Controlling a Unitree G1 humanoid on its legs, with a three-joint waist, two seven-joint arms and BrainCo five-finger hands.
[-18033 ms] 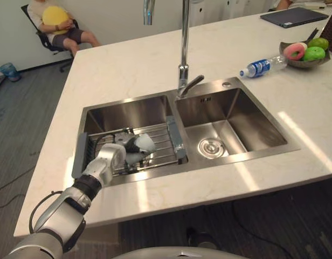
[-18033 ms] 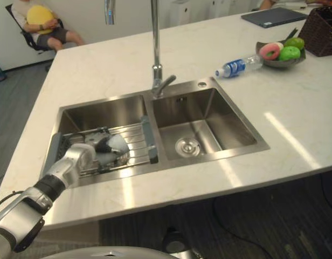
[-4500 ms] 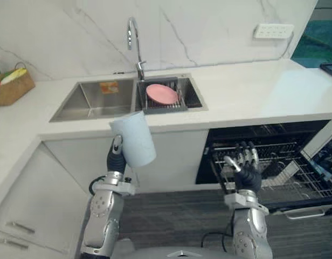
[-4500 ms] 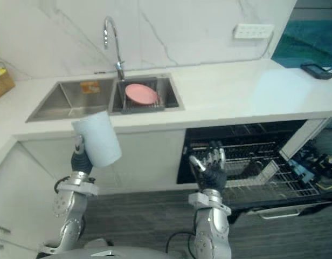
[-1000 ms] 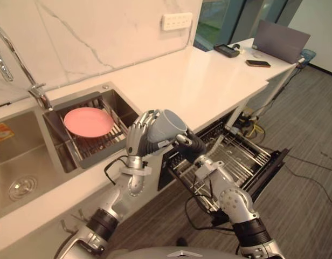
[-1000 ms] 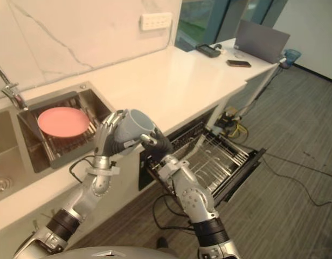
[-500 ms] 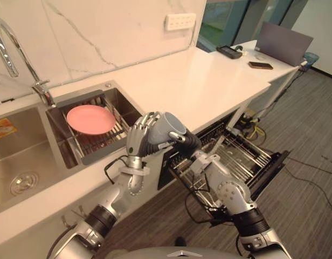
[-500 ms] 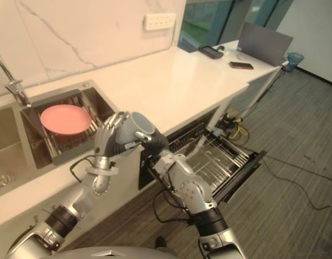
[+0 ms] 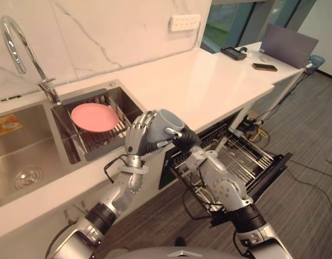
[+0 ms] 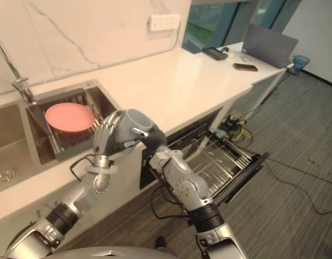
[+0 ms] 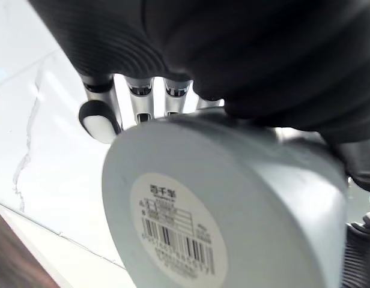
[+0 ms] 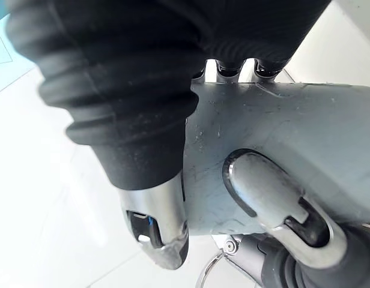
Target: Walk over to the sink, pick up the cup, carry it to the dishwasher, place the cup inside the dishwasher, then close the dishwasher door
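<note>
Both the left hand and right hand curl round the cup. Looks like a handover, since the dishwasher sits rightward.

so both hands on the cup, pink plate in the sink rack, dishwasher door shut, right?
No: the dishwasher door is open, its wire basket pulled out; see the left eye view. The left hand and right hand both hold the cup; pink plate is in the sink rack.
</note>
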